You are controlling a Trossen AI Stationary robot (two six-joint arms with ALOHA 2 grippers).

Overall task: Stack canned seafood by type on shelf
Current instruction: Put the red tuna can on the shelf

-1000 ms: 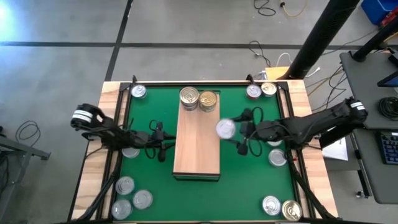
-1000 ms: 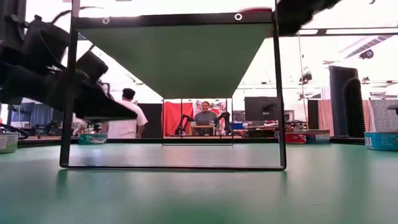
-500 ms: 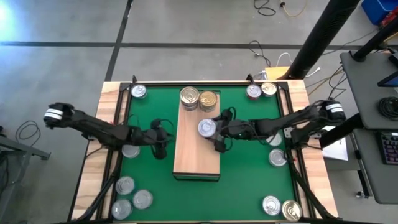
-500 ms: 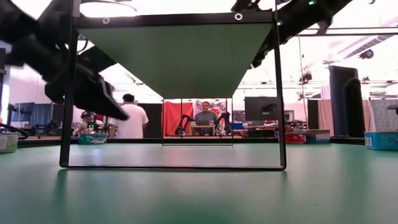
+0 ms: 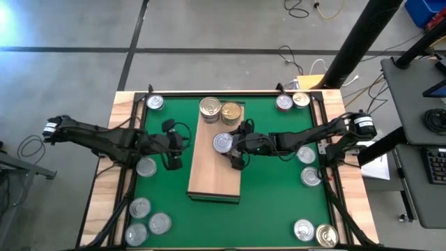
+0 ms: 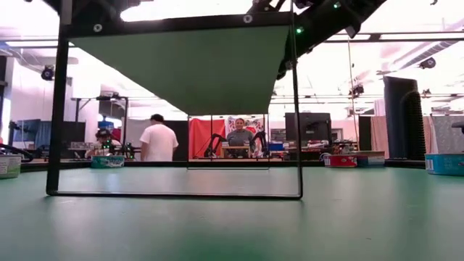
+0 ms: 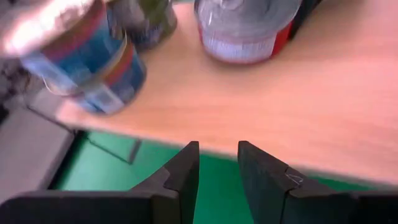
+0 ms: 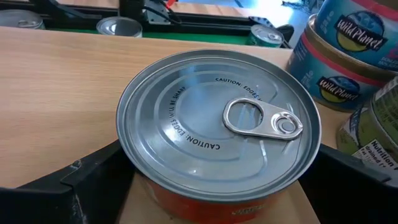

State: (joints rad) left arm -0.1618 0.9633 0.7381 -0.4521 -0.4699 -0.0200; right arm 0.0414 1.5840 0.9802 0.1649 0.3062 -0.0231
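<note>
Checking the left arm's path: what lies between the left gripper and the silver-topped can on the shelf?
In the high view, a strip of green table and then bare shelf separate left gripper from the can.

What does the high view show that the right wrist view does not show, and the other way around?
Only the high view shows the whole green table, both arms, the left pincer beside the shelf, and loose tins in the corners. Only the right wrist view shows the silver tin's pull tab, the "CAUTION" print on its lid, its red side, and the "Wild Planet" labels on the stacked blue tins. Both show the right pincer open around the silver tin on the shelf.
</note>
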